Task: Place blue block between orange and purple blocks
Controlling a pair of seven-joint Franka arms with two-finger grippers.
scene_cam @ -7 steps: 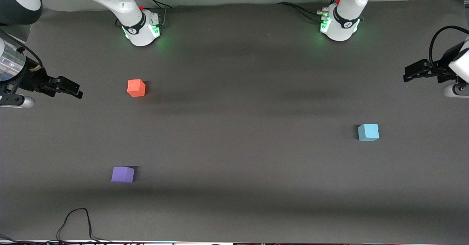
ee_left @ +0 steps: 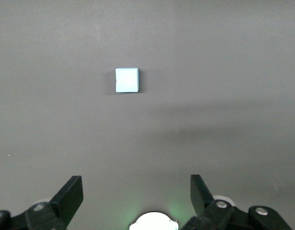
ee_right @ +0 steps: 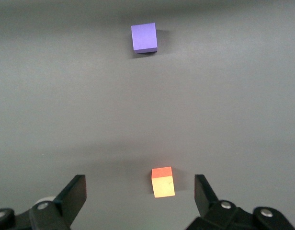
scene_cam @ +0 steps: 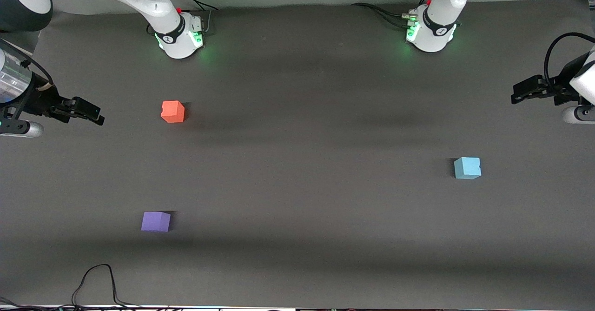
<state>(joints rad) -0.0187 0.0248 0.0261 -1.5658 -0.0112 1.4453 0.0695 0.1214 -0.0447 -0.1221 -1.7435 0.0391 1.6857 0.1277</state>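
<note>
The light blue block (scene_cam: 467, 168) sits on the dark mat toward the left arm's end of the table; it also shows in the left wrist view (ee_left: 127, 80). The orange block (scene_cam: 173, 111) and the purple block (scene_cam: 156, 221) sit apart toward the right arm's end, the purple one nearer the front camera; both show in the right wrist view, orange (ee_right: 163, 182) and purple (ee_right: 144, 37). My left gripper (scene_cam: 521, 91) (ee_left: 136, 184) is open and empty, high up at its end of the table. My right gripper (scene_cam: 95, 112) (ee_right: 140, 184) is open and empty, high up beside the orange block.
The two arm bases (scene_cam: 179, 36) (scene_cam: 432, 32) stand at the table's back edge. A black cable (scene_cam: 95, 278) loops onto the mat at the edge nearest the front camera, by the purple block. Bare mat (scene_cam: 302, 162) lies between the blocks.
</note>
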